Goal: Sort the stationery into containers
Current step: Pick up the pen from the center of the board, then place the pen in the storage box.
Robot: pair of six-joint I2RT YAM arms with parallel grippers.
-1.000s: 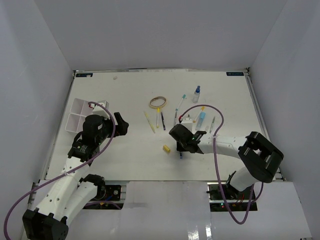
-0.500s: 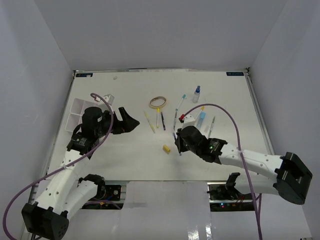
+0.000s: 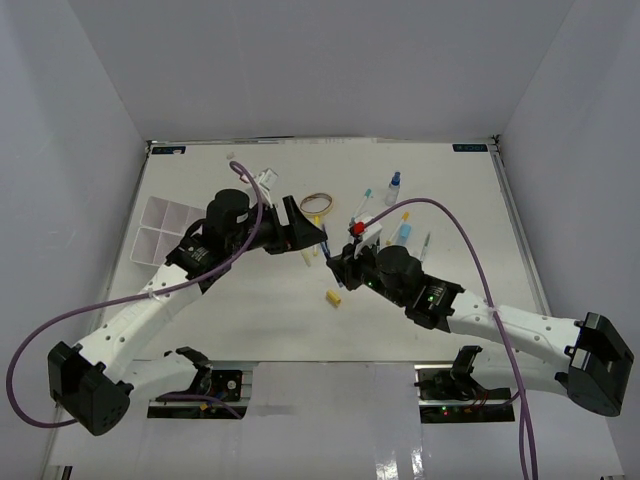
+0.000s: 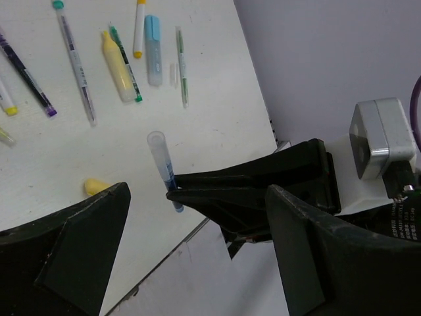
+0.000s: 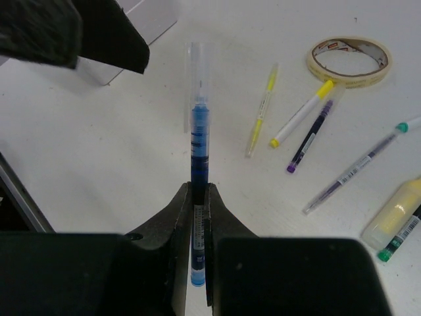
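Table (image 3: 200,170): white, flat, walls on three sides.
Left edge: divided white tray (image 3: 150,228).
Far middle: tan tape ring (image 3: 316,204); near it a yellow pen (image 5: 261,108), yellow-capped pen (image 5: 299,122) and purple pen (image 5: 310,141).
Far right: small clear bottle (image 3: 393,186), teal-capped pen (image 3: 362,202), light blue marker (image 3: 403,233).
Near middle: yellow eraser piece (image 3: 333,296), lying apart.

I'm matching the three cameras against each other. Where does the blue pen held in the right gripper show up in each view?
Top external: the blue pen is mid-table, at the tip of the right gripper.
Left wrist: near the centre, tilted with its clear cap up, pinched low down.
Right wrist: centre, upright, clamped between that gripper's fingers.
Shared landmark: the teal-capped pen, lying on the table.
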